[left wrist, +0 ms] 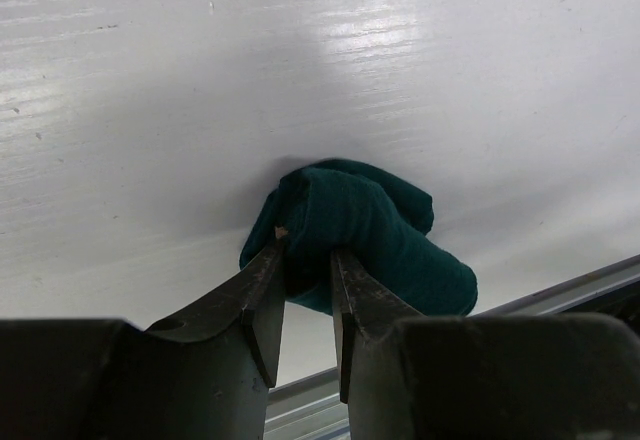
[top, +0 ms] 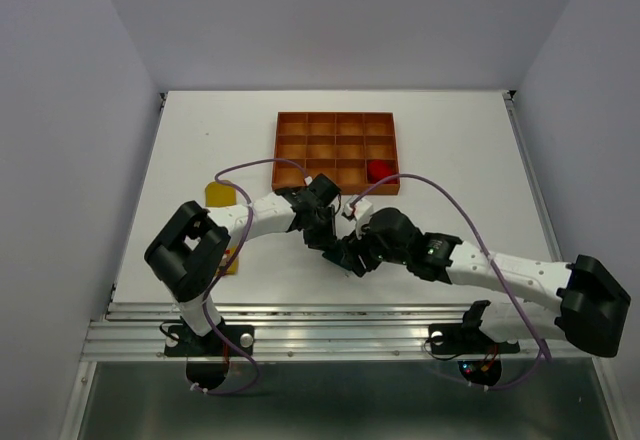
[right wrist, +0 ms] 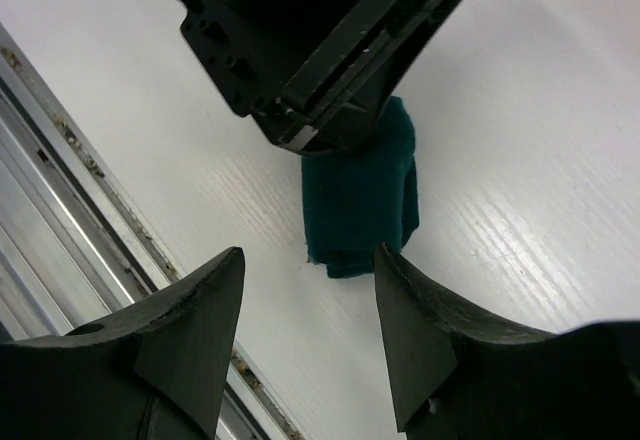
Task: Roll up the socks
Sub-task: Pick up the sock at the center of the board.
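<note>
Pinching a fold of the teal sock (left wrist: 370,240) between the left fingers (left wrist: 262,285), closed tight on the cloth, close to the front edge of the surface (top: 450,140) and about midway between the two arms. Holding the right fingers (right wrist: 200,310) open just beside that sock, one on each side of its loose end, touching nothing. Reading the teal sock as folded over itself into a short, thick bundle, so probably partway rolled but not finished or put away. Counting the red sock (top: 378,170) as done: bunched small inside the near right compartment of the tray (top: 290,120). Counting the yellow sock (top: 220,194) as not started: lying flat at the left of the surface, well apart from the tray and partly hidden by the left arm. Judging roughly one of three complete, one in hand, one left.
</note>
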`<move>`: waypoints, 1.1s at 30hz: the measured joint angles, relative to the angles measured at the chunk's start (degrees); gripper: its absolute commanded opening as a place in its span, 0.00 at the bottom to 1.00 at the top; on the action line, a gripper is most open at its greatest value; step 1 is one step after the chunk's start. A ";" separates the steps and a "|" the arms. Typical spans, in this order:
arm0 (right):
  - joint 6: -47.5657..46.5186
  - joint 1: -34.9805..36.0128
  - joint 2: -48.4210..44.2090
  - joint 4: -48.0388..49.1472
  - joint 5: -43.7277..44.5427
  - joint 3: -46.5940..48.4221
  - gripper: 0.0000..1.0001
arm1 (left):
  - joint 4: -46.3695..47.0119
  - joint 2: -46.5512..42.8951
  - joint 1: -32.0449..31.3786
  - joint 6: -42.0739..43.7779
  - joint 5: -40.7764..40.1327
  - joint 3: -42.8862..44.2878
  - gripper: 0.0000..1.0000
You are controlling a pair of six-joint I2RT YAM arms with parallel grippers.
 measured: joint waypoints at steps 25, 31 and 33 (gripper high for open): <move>-6.82 6.88 11.47 -0.59 7.08 4.72 0.61 | -0.79 0.44 -0.13 -0.02 -0.04 0.68 0.33; -7.17 7.06 11.82 -0.59 8.17 5.07 0.60 | -0.81 0.44 -0.13 -0.02 -0.04 0.68 0.32; -7.21 7.06 13.25 -0.55 9.16 5.44 0.60 | -0.83 0.44 -0.13 -0.02 -0.04 0.68 0.32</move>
